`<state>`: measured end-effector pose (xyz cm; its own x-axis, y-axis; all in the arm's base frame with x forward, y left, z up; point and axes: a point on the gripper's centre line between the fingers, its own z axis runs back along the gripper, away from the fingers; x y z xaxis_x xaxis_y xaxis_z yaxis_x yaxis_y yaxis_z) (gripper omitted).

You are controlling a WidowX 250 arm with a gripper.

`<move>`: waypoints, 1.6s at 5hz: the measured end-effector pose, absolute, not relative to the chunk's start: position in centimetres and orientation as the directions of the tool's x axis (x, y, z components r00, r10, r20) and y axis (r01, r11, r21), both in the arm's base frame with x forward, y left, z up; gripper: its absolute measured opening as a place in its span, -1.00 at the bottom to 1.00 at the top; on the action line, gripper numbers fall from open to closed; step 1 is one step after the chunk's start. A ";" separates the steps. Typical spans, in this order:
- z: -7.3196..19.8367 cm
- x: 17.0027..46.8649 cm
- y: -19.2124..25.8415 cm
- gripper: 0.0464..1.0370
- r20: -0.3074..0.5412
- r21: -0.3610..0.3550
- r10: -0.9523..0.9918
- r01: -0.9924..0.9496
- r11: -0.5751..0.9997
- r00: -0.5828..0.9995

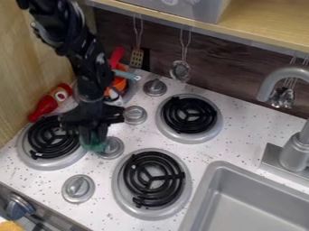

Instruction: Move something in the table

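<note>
Hanging down over the left part of the bench (pixel 247 140), with the pincer (pixel 93 136) between the left burner (pixel 51 163) and a silver knob (pixel 111 148). Key to the coming move: straight under the lower end of the pincer, touching or very near it, the small green thing (pixel 92 146), most likely the one to shift. Hardly any sideways travel needed, then; just a careful grip or a check of one.

Partly hidden behind the pincer, so no telling the long axis of the green thing, nor whether already held. Cannot tell the state of the pincer either: wide, narrow or closed on the green thing.

Toward the bench's left edge from there, the raised coils of the left burner; toward the sink (pixel 259 198), the silver knob, just beside the green thing. Probably best to grip low and lift clear before crossing either, for fear of snagging a coil or bumping the knob. If bound for the bench's front edge, worth steering between the left burner and the lower knob (pixel 78 188). Likely easy to pinch if soft, but easy to lose from a shallow grip.
</note>
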<state>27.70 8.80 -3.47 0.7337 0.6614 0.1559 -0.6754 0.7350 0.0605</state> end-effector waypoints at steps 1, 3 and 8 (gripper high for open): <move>-3.6 27.7 9.5 -0.40 0.186 0.058 0.647 -0.666 0.744 0.739; -3.8 27.6 10.5 0.84 0.179 0.076 0.622 -0.641 0.763 0.762; 1.2 31.1 10.8 0.92 0.227 0.124 0.544 -0.578 0.807 0.808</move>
